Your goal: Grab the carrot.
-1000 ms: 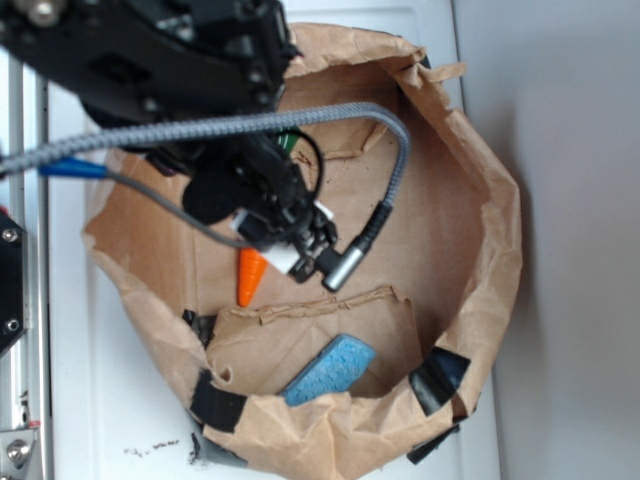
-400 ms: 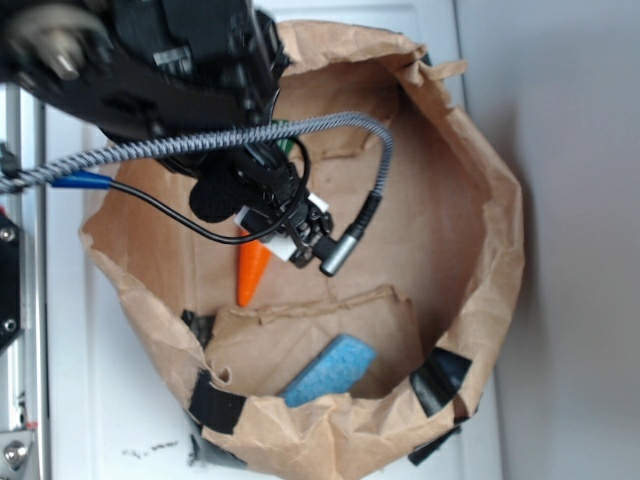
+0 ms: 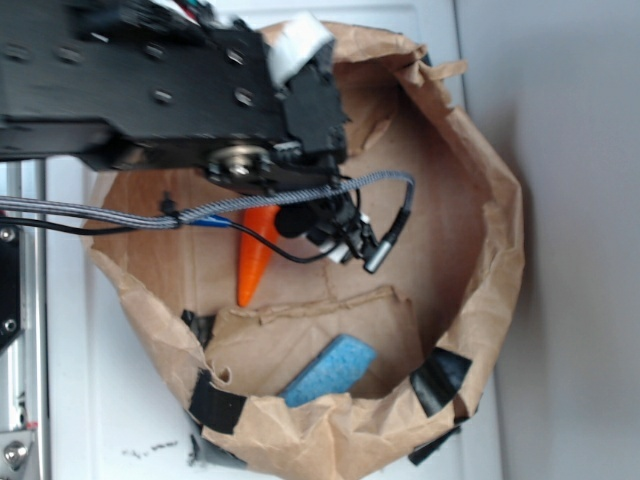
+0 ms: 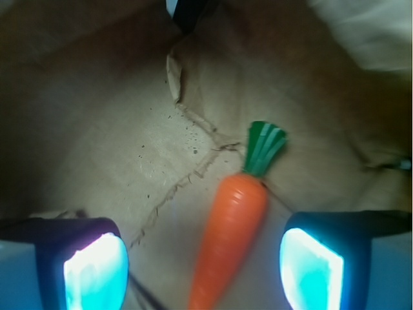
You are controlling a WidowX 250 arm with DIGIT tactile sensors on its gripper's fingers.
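The gripper (image 4: 203, 268) is spread wide with nothing in it, one glowing pad (image 4: 97, 271) at the left of the wrist view and the other at the right, and the carrot (image 4: 230, 236) lies on the paper between them, closer to the right pad but touching neither. To my eye this is the approach step: lined up over the carrot, not yet down around it. The carrot lies slantwise between the jaws, green top (image 4: 263, 148) pointing away and the narrow end running off the bottom of the wrist picture. I'd say the next move wants a drop until the pads flank the orange body, maybe a small shift so it sits midway, then a close across the thick part, since the glossy cone could slide out if it is pinched near the tip

From the side, the arm (image 3: 150, 90) reaches over a crumpled brown paper bag (image 3: 490, 250) with its rim rolled down and black tape (image 3: 438, 378) patching it. The carrot (image 3: 252, 262) rests on the bag's floor toward the left, half under the arm's cables. A blue sponge (image 3: 330, 368) sits near the front wall, well apart from the carrot. The bag floor is creased and torn in a ragged seam. The bag stands on a white table (image 3: 70, 420), with a plain pale wall off to the right
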